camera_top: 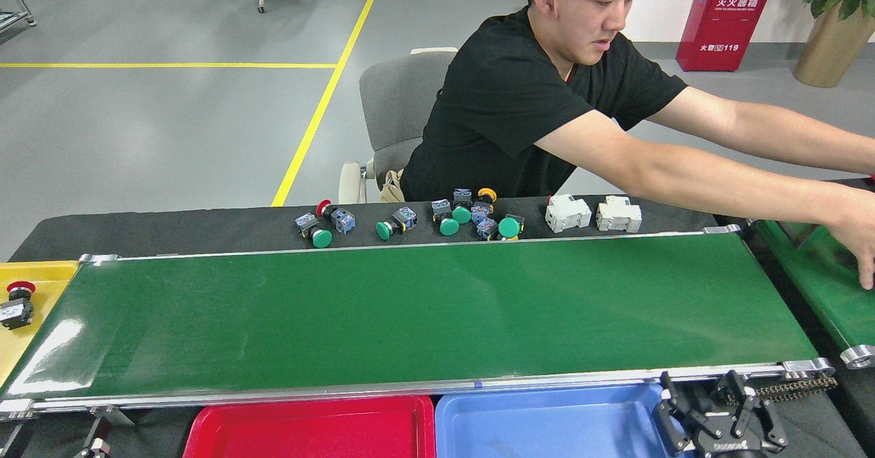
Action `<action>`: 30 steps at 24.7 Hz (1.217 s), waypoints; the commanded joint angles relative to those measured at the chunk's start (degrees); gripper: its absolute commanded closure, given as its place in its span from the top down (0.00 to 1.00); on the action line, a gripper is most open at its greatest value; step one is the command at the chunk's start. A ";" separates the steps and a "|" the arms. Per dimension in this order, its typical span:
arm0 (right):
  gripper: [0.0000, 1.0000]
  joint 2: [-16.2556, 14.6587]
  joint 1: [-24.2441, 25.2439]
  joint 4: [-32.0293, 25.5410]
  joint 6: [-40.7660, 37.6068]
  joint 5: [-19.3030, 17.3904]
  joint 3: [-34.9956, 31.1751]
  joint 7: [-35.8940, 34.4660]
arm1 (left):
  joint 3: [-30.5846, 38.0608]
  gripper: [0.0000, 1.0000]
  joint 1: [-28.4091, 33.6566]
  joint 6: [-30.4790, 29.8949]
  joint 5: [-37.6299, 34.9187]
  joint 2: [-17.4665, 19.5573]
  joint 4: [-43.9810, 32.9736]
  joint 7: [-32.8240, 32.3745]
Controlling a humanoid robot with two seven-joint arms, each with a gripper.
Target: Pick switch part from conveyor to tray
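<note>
Item: right gripper (714, 420), at 5 o'clock of the view, black fingers (673, 413) spread apart, holding and touching nothing, poised beside the blue tray (547, 420). Left gripper barely in view.
Item: conveyor (410, 307), belt bare; no switch part lay on it.
Item: switch parts (448, 220), clustered on the black table beyond the far rail at 12 o'clock.
Item: person's hand (863, 239), at 3 o'clock over the narrower belt.
Risk, judged: reaching toward 3 o'clock could meet that hand.

You get bright, even overhead light, a sharp picture, soft shadows, and white glare on the belt (61, 348) at left.
</note>
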 commanded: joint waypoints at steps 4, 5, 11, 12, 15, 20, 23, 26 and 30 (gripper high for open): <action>0.99 -0.97 0.98 -5.88 1.67 -2.93 -0.27 6.73 | 0.70 1.00 -0.05 0.60 -0.05 0.15 -0.31 0.48; 0.99 -0.88 0.89 -5.88 1.06 -2.93 -0.27 6.73 | 0.70 1.00 -0.05 0.60 -0.05 0.15 -0.40 0.48; 0.99 -0.71 0.62 -5.88 -0.17 -2.84 0.17 6.47 | 1.14 1.00 0.04 0.60 0.13 -0.12 -0.40 0.48; 0.99 -0.80 0.54 -5.88 -0.26 -2.84 0.08 6.47 | 1.14 1.00 -0.05 0.60 0.21 -0.03 -0.40 0.57; 0.99 -0.89 0.19 -5.88 -0.26 -2.93 -0.36 6.38 | 1.14 1.00 -0.05 0.51 0.30 -0.03 -0.31 0.65; 1.00 0.87 -1.48 -5.80 0.09 -3.19 -0.27 6.47 | 1.49 1.00 -0.05 0.43 0.39 0.06 -0.31 0.65; 1.00 0.61 -2.89 -5.80 0.35 -3.11 -0.36 6.82 | 1.49 1.00 -0.23 0.34 0.39 0.41 -0.31 0.74; 1.00 -0.18 -5.79 -2.99 0.35 -3.02 -1.15 7.17 | 1.31 1.00 -0.32 0.08 0.39 0.76 -0.40 0.74; 1.00 -0.18 -8.52 -0.35 0.44 -2.58 -1.06 9.54 | 1.40 1.00 -0.32 0.25 0.30 0.59 -0.31 0.74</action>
